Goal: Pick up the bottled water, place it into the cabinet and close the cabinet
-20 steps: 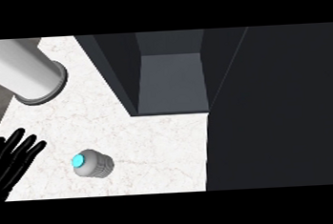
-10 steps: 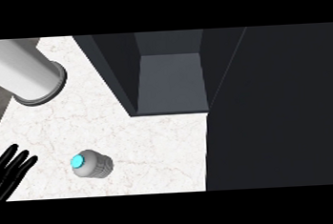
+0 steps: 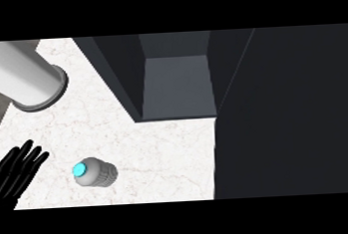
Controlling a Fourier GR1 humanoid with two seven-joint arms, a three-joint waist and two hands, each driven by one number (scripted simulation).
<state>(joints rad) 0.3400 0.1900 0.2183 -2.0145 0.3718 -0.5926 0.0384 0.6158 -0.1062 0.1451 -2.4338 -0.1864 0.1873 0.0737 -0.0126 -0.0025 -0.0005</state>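
Note:
The bottled water (image 3: 97,174) stands upright on the white marble counter (image 3: 156,145), seen from above as a grey round body with a cyan cap. My left hand (image 3: 14,171) shows at the lower left edge, a short way left of the bottle and apart from it, open with its fingers straight and pointing up. The dark cabinet (image 3: 176,81) stands open behind the bottle, showing a grey inner floor. My right hand does not show.
The cabinet's dark door (image 3: 291,113) fills the right side and reaches down past the counter's right part. A large white cylinder (image 3: 23,77) lies at the upper left. Bare counter runs between the bottle and the cabinet opening.
The left hand sank toward the lower edge half a second ago and has risen back to about where it was a second ago. The bottle has not moved.

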